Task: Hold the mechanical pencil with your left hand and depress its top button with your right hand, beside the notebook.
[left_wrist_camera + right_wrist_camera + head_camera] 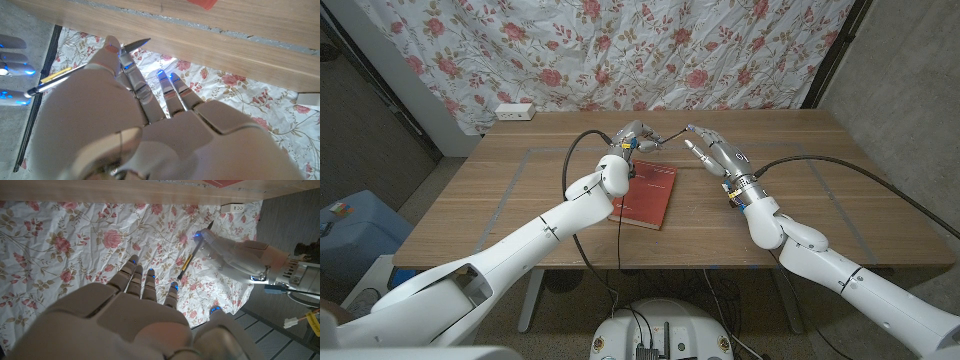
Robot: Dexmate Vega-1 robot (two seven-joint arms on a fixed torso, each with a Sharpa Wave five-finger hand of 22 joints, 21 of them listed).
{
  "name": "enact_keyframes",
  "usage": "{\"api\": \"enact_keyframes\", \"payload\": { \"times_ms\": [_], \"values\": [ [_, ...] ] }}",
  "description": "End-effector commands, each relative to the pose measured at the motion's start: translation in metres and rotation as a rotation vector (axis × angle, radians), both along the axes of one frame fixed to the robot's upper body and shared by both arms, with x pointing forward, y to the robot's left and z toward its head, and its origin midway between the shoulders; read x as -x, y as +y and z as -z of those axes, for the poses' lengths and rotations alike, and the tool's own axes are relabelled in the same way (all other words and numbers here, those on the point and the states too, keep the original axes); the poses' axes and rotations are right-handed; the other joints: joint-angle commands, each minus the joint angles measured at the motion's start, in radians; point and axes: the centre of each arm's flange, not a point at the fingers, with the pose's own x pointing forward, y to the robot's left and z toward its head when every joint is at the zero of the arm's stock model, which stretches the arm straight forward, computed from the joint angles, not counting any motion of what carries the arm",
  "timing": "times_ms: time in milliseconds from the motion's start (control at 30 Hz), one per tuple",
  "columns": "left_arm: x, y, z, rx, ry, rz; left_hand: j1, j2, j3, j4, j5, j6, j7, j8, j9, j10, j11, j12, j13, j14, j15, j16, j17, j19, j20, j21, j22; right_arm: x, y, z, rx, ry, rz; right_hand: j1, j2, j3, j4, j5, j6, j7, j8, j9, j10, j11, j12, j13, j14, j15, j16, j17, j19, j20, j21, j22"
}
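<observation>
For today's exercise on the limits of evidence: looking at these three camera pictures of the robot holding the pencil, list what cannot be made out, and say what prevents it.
- Contact between right hand and the mechanical pencil's button: too small in the head view.
- The pencil's middle, left wrist view: hidden by the left hand.
- The red notebook's near-left edge, head view: covered by the left forearm; cut off by the picture edge in both wrist views.
- The wall socket strip: details too small.

Notebook (645, 195) on the table (520, 190) mid-centre, left hand (632, 138) with pencil (667, 138) behind it, right hand (713, 155) alongside.
</observation>
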Motion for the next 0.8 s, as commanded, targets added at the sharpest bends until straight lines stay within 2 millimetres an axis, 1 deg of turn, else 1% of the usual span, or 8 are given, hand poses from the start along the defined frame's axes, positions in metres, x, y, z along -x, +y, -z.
{"api": "enact_keyframes", "payload": {
  "times_ms": [33, 800],
  "values": [
    [0.0004, 0.0009, 0.0007, 0.004, 0.002, -0.007, 0.005, 0.01, -0.002, -0.001, 0.004, 0.002, 0.002, 0.005, 0.004, 0.018, -0.009, 0.006, 0.005, 0.007, -0.167, -0.003, 0.003, 0.01, -0.051, 0.001, 0.006, -0.0007, 0.0021, 0.0017, 0.002, 0.007, -0.008, 0.005, 0.004, 0.005, 0.005, 0.004, 0.002, 0.005, -0.007, 0.002, 0.001, -0.001, 0.002, 0.001, -0.002, 0.003, -0.001, 0.004, 0.007, 0.0, 0.001, 0.002],
    [0.0008, 0.001, 0.0015, 0.006, 0.0, -0.01, 0.006, 0.011, -0.004, -0.001, 0.004, 0.004, 0.0, 0.006, 0.004, 0.018, -0.009, 0.006, 0.005, 0.007, -0.167, -0.003, 0.003, 0.01, -0.051, 0.001, 0.006, -0.0014, 0.0024, 0.0022, 0.006, 0.012, -0.046, 0.007, 0.004, 0.004, 0.006, 0.006, 0.004, 0.005, -0.006, 0.002, -0.005, -0.003, 0.0, 0.0, -0.006, 0.002, -0.003, 0.004, 0.002, -0.001, -0.001, 0.002]
  ]
}}
